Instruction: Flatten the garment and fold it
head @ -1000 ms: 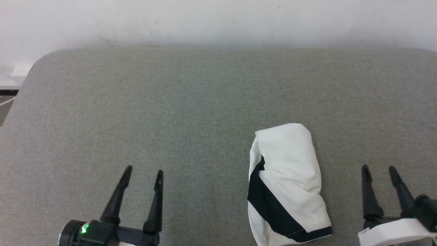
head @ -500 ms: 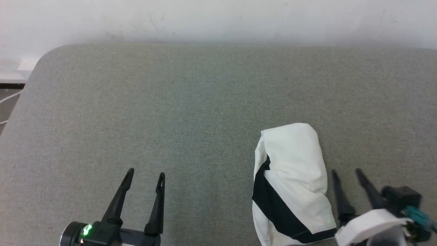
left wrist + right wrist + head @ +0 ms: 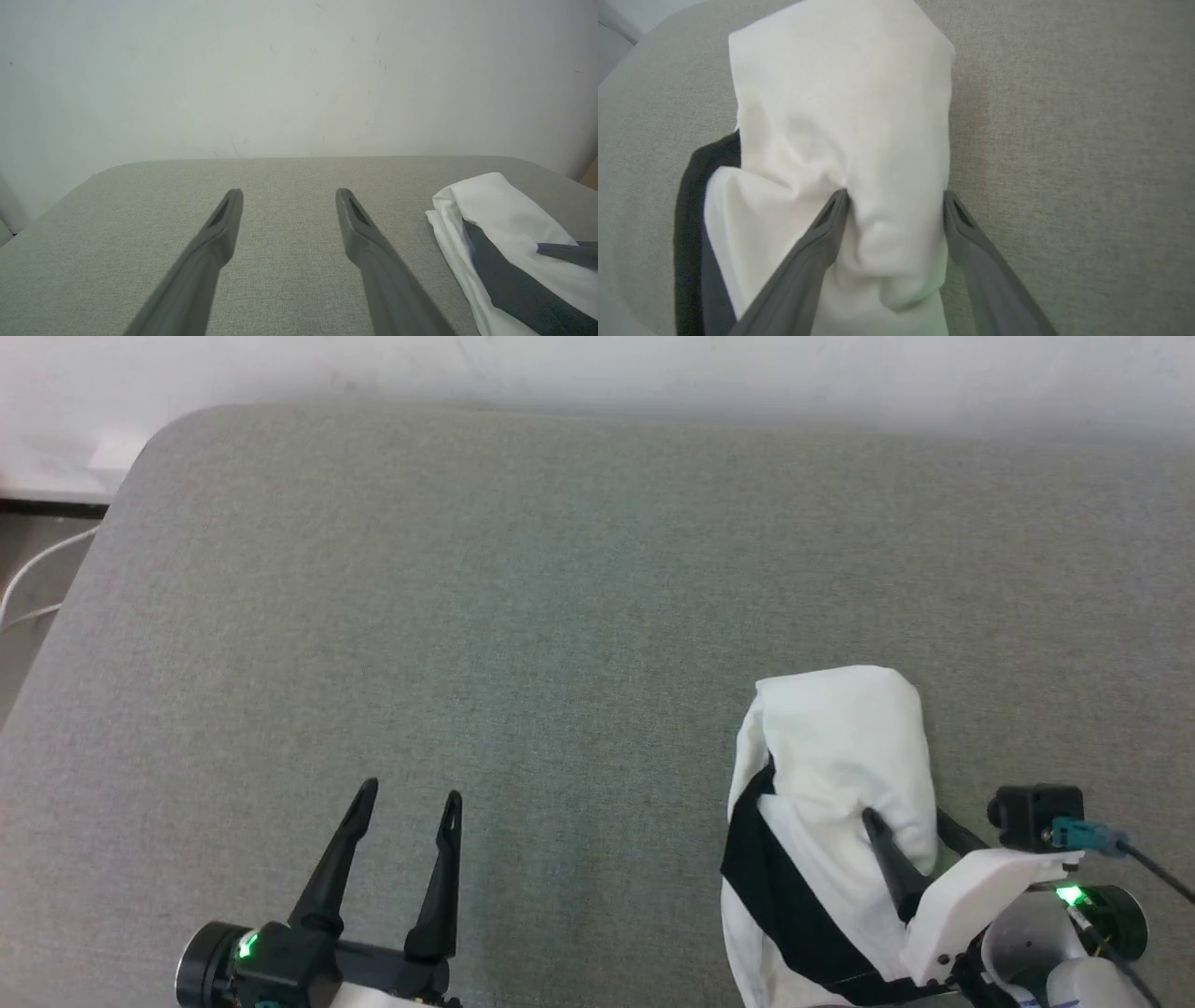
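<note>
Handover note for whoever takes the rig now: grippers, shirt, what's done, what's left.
Left gripper: open, over the grey surface, apart from the garment.
Right gripper: open, fingers straddling a white fold on the garment's right side; not yet closed.
Garment: bunched in a lump at the surface's right, black band showing.
Done: nothing flattened.
Left: grasp, spread flat, fold.

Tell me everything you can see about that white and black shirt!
The shirt is soft white cloth with a black band slanting across it. It lies bunched in a long, rumpled bundle on the grey fabric surface, toward the robot's right. The open right end effector straddles a puffy white fold, one dark finger denting the cloth. The left end effector is well apart.
</note>
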### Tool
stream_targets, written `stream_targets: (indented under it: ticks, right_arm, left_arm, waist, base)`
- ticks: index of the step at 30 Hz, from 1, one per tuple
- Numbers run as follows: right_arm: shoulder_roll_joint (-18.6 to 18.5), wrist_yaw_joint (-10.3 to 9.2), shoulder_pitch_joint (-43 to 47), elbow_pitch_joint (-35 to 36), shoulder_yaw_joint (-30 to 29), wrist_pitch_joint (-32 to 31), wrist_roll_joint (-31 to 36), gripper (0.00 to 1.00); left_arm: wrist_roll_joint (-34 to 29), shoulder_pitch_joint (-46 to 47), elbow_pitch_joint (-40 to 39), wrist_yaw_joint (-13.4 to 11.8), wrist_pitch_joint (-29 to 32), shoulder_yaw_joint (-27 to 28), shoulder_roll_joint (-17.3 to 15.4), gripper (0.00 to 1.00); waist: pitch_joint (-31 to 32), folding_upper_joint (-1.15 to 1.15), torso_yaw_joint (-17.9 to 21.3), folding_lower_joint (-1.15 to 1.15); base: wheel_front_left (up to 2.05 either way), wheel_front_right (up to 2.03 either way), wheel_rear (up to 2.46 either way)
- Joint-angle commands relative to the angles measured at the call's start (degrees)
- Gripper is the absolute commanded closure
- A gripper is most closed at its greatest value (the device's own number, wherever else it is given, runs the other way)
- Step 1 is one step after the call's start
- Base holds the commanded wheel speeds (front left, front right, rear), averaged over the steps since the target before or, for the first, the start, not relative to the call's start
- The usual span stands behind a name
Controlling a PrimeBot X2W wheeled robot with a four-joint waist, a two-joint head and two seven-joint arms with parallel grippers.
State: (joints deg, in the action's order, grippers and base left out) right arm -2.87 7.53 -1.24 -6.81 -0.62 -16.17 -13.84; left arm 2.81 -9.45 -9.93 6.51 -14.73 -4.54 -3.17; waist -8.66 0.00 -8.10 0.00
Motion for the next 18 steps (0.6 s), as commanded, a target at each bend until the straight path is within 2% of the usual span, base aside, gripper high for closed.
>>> stream_targets:
  ticks: [1, 10, 16, 17, 18]
  right_arm:
    - [-0.08, -0.04, -1.06, -0.67, -0.59, -1.27, -0.95, 0.0]
    - [-0.57, -0.04, -3.65, -3.93, -3.33, -13.38, -6.11, 0.0]
    - [-1.36, -0.04, -5.02, -4.34, -2.93, -17.67, -6.75, 0.0]
    - [-1.35, -0.04, -5.34, -4.42, -2.93, -17.99, -6.8, 0.1]
    - [-1.27, -0.04, -5.65, -4.67, -3.34, -18.15, -6.84, 0.59]
  left_arm:
    - [0.43, 1.26, 0.24, 0.15, -0.27, -0.18, 0.11, 0.0]
    - [1.47, 2.4, 1.27, 0.36, -0.27, -0.71, 0.18, 0.0]
    - [1.97, 2.71, 1.69, 0.46, -0.27, -0.77, 0.21, 0.0]
    - [2.03, 2.72, 1.8, 0.48, -0.27, -0.84, 0.21, 0.0]
    - [2.09, 2.76, 1.95, 0.5, -0.27, -0.94, 0.21, 0.0]
  waist:
    - [-1.19, 0.0, -1.29, 0.0]
    - [-2.54, 0.0, -3.88, 0.0]
    - [-2.9, 0.0, -4.6, 0.0]
    - [-2.93, 0.0, -4.7, 0.0]
    - [-2.94, 0.0, -4.8, 0.0]
  base:
    - [0.0, 0.0, 0.0]
    - [0.0, 0.0, 0.0]
    - [0.0, 0.0, 0.0]
    - [0.0, 0.0, 0.0]
    - [0.0, 0.0, 0.0]
